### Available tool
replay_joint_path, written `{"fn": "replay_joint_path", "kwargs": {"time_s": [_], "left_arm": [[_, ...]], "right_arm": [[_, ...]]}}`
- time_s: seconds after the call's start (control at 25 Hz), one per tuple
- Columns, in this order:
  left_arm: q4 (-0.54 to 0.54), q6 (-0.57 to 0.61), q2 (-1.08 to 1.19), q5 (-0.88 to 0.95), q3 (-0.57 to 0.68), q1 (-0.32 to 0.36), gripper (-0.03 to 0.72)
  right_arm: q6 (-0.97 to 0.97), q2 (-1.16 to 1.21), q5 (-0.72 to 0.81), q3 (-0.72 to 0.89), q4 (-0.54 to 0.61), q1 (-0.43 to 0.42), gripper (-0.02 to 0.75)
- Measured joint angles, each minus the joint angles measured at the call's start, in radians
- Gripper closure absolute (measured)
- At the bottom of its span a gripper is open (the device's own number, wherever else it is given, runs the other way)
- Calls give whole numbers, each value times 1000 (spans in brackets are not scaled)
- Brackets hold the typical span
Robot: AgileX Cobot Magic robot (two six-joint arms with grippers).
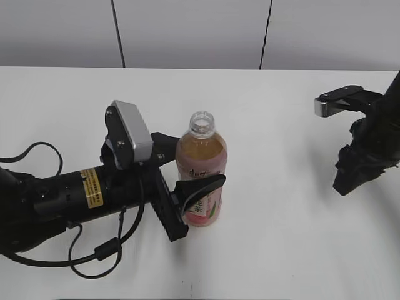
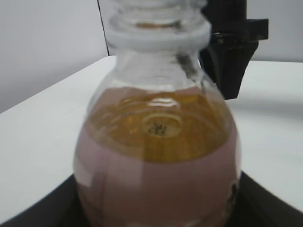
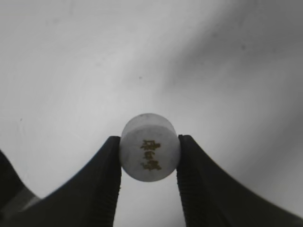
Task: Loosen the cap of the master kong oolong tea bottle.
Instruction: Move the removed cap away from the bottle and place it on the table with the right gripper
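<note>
The master kong oolong tea bottle (image 1: 201, 170) stands upright on the white table, its neck open with no cap on it. My left gripper (image 1: 184, 181) is shut on the bottle's labelled body; the bottle fills the left wrist view (image 2: 156, 156), amber tea above the pink label. My right gripper (image 1: 345, 181) is far to the right, above the table. In the right wrist view my right gripper (image 3: 149, 153) is shut on the white cap (image 3: 149, 147), its dark logo facing the camera. The cap cannot be made out in the exterior view.
The white table (image 1: 281, 237) runs to a grey panelled wall at the back. The left arm's black cables (image 1: 94, 253) loop on the table near the front left. The right arm shows dark behind the bottle in the left wrist view (image 2: 232, 52).
</note>
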Motion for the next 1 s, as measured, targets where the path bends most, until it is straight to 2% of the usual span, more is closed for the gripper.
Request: {"fn": "replay_joint_path", "kwargs": {"time_s": [0.16,0.68,0.8,0.92,1.0], "left_arm": [[-4,-1,0,1,0,0,252],[-6,-2,0,2,0,0,252],[-6,-2,0,2,0,0,252],[-7,-3,0,2,0,0,252],[-7,-3,0,2,0,0,252]], "right_arm": [[70,0,-75,29,-1,0,458],[95,118,-113,35,-2,0,454],[113,125,-113,35,0,0,379],[151,125,-113,35,2,0,213],[213,125,-109,35,2,0,148]]}}
